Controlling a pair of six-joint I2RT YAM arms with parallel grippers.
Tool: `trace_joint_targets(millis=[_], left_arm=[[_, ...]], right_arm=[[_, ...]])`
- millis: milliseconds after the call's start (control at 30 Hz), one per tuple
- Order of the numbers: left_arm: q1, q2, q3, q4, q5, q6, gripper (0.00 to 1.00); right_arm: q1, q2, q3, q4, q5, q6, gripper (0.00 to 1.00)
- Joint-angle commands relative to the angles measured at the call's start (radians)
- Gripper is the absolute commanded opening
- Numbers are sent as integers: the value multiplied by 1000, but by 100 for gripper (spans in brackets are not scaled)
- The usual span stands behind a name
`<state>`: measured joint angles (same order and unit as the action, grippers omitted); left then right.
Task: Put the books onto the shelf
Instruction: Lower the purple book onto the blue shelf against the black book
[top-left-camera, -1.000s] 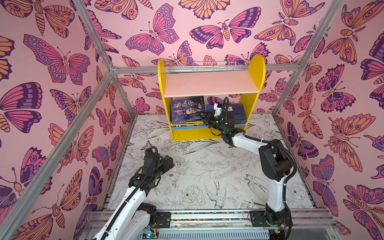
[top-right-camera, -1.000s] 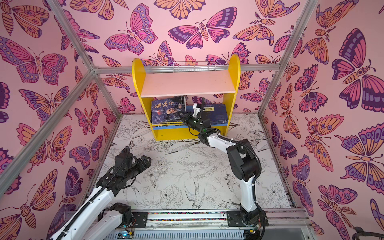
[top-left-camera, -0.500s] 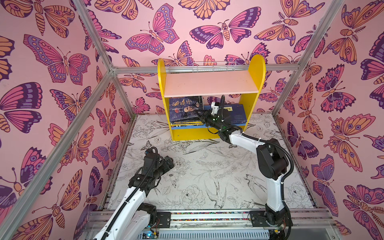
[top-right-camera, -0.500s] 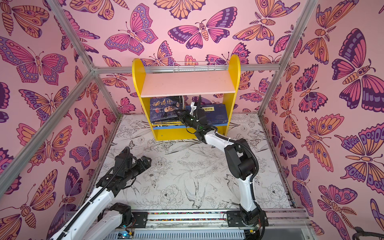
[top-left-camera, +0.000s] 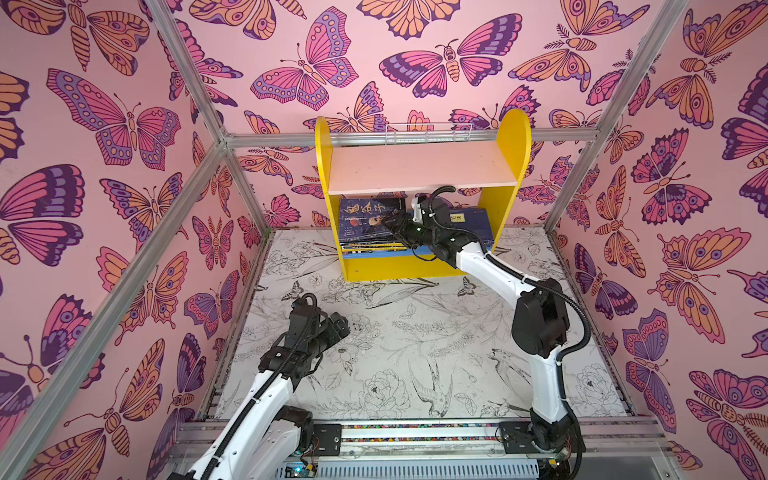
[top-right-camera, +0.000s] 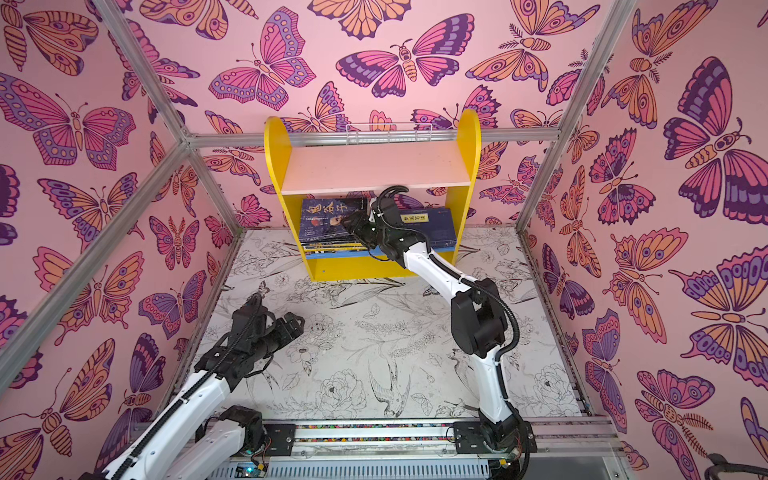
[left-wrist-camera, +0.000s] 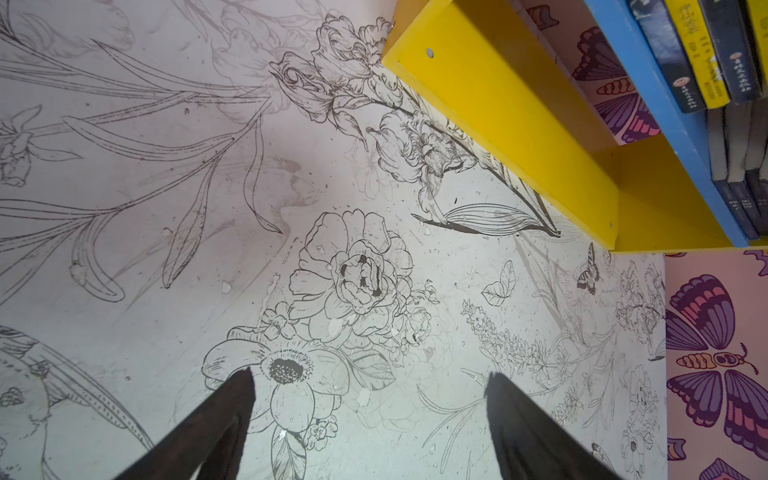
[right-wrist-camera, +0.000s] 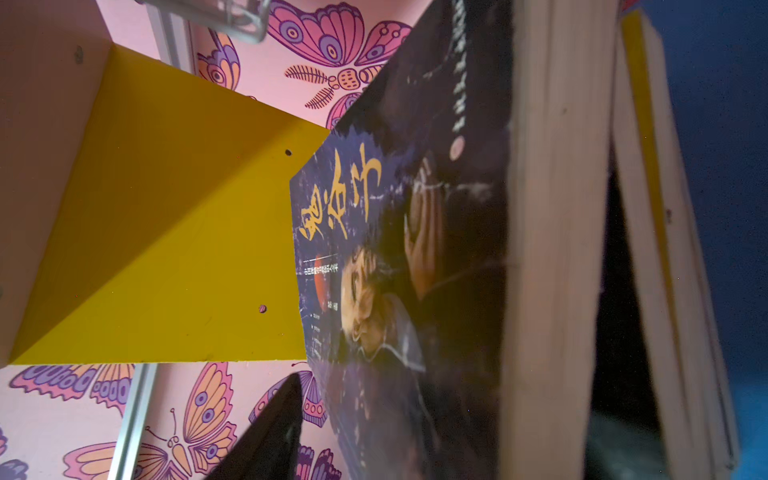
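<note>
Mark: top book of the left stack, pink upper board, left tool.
Top book (top-left-camera: 361, 218): in a top view, middle of its dark blue cover.
Pink upper board (top-left-camera: 419, 168): in a top view, its bare middle.
Left tool (left-wrist-camera: 370, 374): left wrist view, midway between fingertips.

I'm looking at pink butterfly walls (top-left-camera: 415, 62) framed by aluminium bars (top-left-camera: 188, 70). A flower-sketch mat (top-left-camera: 415, 332) covers the floor.
</note>
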<state>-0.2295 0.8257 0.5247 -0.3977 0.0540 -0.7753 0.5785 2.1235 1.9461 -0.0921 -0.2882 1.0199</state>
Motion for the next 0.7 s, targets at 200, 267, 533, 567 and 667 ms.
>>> trace_joint_targets(millis=[200, 267, 533, 567, 667], left_arm=[[4, 10, 12, -16, 12, 13, 89], [4, 12, 12, -18, 14, 14, 89], [4, 21, 21, -18, 9, 16, 90], [4, 23, 23, -18, 10, 18, 90], [5, 33, 29, -17, 10, 21, 90]], right_arm=[[4, 34, 228, -270, 88, -215, 71], [4, 35, 260, -318, 127, -260, 72], [4, 44, 400, -515, 275, -480, 77], [4, 40, 401, -528, 291, -501, 77], [4, 29, 396, -547, 303, -552, 78]])
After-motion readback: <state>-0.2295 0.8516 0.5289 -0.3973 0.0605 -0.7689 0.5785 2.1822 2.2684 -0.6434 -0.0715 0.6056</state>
